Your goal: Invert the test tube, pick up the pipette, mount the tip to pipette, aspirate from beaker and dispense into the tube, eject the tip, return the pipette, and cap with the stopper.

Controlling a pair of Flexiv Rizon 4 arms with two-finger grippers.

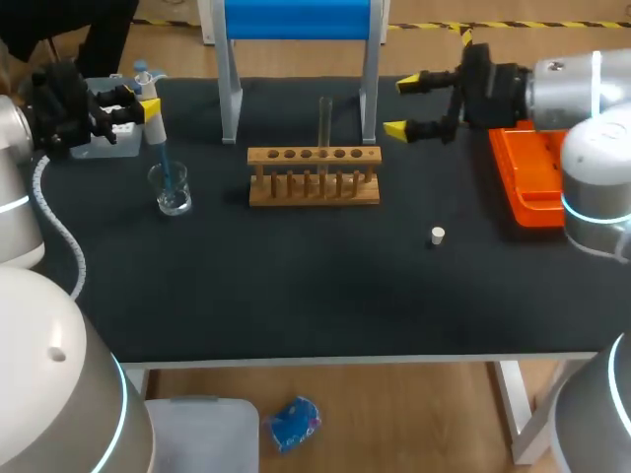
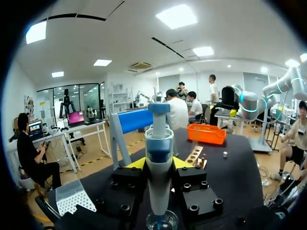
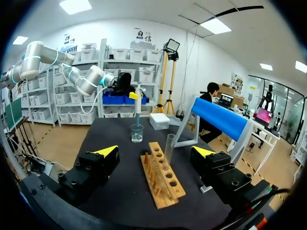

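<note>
My left gripper (image 1: 144, 102) is shut on the white and blue pipette (image 1: 159, 146), which stands upright with its blue tip down inside the glass beaker (image 1: 172, 189). In the left wrist view the pipette (image 2: 158, 163) fills the gap between the yellow tips, with the beaker (image 2: 161, 221) right under it. A clear test tube (image 1: 324, 120) stands upright in the wooden rack (image 1: 314, 177). My right gripper (image 1: 404, 106) hangs open just right of the rack; the test tube (image 3: 169, 147) lies ahead of it. The small white stopper (image 1: 438, 235) lies on the mat in front of the rack, to its right.
A white tip box (image 1: 106, 144) sits at the back left behind the beaker. The orange tray (image 1: 527, 175) lies at the right edge under my right arm. A stand with a blue roll (image 1: 299, 20) rises behind the rack.
</note>
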